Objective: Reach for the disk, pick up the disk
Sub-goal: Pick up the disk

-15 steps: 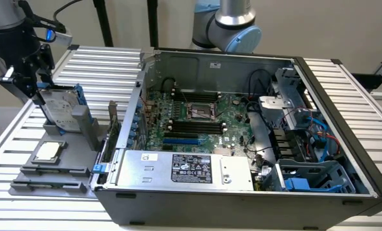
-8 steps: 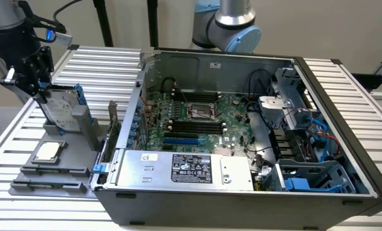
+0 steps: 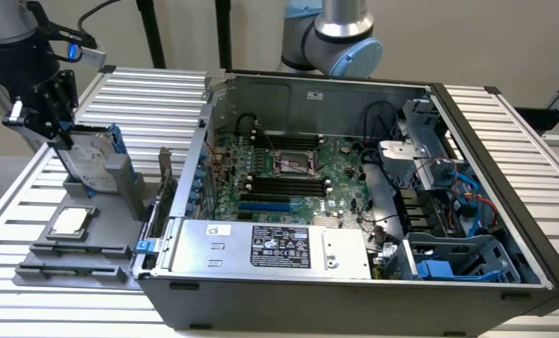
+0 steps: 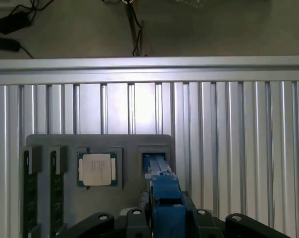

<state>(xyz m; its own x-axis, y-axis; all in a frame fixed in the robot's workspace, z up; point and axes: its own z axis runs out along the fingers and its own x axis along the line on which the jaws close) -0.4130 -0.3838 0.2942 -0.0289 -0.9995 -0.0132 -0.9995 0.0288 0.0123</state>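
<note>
The gripper is pinching the top edge of the disk, which is standing upright in the grey tray's slot directly beneath it.

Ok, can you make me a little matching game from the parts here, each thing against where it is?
Things:
1. disk
2. chip
3. silver box

Places:
A. lying flat on the grey tray
B. inside the computer case
C. upright, in the pincer

Pairs: 1-C, 2-A, 3-B.
</note>
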